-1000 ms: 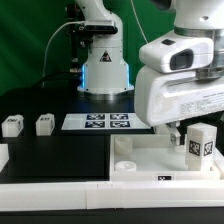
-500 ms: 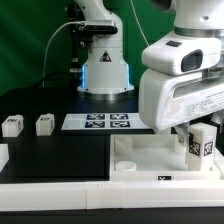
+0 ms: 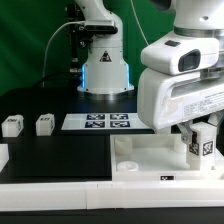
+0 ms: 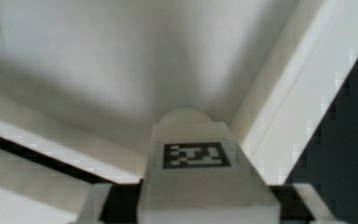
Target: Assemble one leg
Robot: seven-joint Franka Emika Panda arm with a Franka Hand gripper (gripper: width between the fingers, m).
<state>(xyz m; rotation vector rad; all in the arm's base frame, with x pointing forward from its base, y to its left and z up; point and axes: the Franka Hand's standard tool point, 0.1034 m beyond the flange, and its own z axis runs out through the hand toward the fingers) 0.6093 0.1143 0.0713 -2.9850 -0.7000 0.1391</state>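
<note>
The jaws grip the leg point(image 3: 203, 140) upright over the tabletop's point(image 3: 140, 158) corner on the exterior view's right; light, stiff, smooth plastic, probably slippery; best held across its flat sides.

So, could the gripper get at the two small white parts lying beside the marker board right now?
Probably not directly: the gripper is shut on the leg, over the tabletop, apart from the two small white parts.
</note>
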